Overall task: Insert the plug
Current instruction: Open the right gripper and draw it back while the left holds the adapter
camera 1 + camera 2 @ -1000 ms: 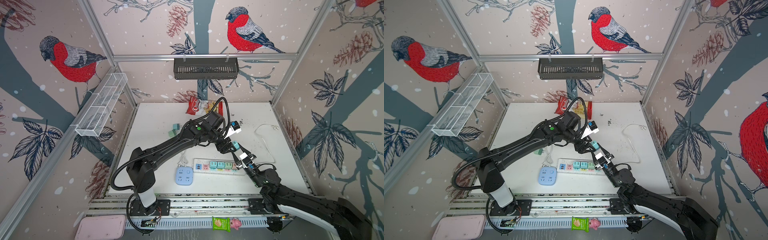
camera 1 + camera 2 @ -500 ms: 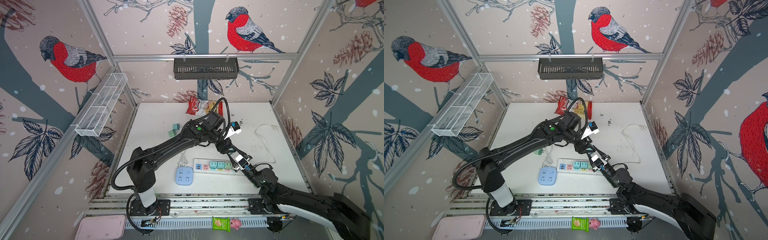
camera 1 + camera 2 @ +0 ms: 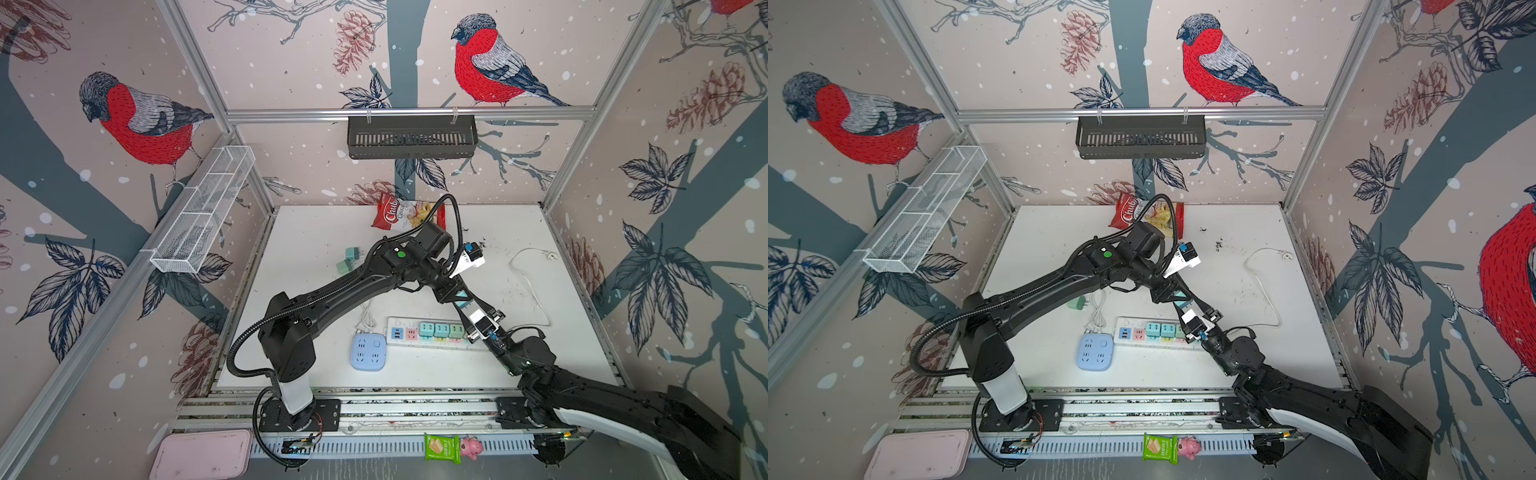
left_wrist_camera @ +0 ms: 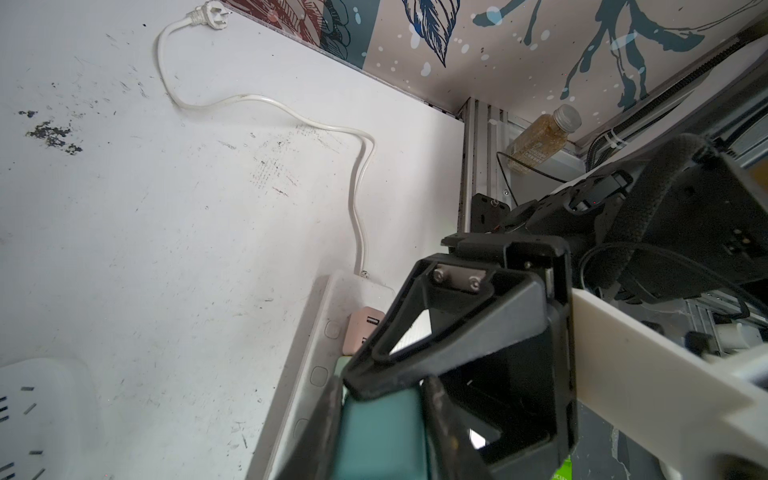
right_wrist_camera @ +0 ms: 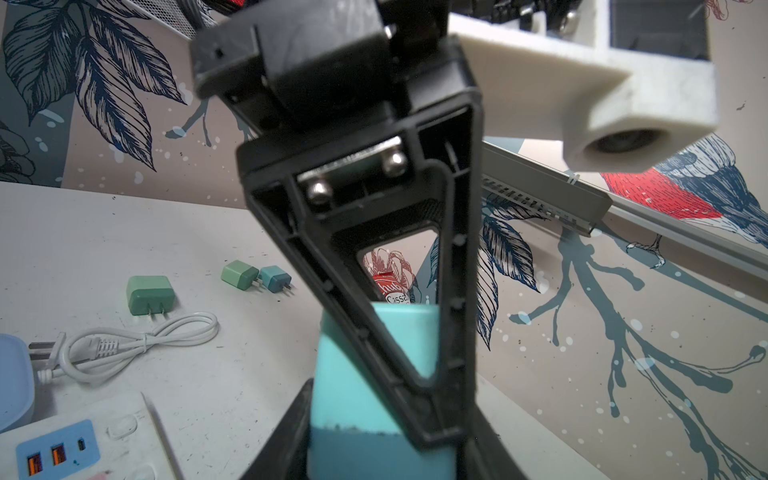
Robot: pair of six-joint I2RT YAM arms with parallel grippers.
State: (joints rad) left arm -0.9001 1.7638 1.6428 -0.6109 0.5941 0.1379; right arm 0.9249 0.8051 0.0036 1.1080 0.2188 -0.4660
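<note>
**A:** Where do we have the teal plug point(image 5: 349, 374) now?

**B:** It's in the air between our two arms, over the end of the power strip point(image 3: 399, 322) where its cord point(image 4: 357, 187) leaves. It seems clear of the strip. The left gripper point(image 3: 456, 296) has its jaws pinching it, and the right gripper point(image 3: 1185, 308) has its jaws pinching it too (a double hold, one set crossing the other).

**A:** How do we do this hand-over well?

**B:** In our judgement, only one hold should let go, and slowly, so the plug doesn't twist. We can't see its pins, or which socket is free under the arms. So we'd square it to the slots first, then press straight down. The strip lies loose on the worktop point(image 3: 540, 353), so our spare arm could steady it.
</note>
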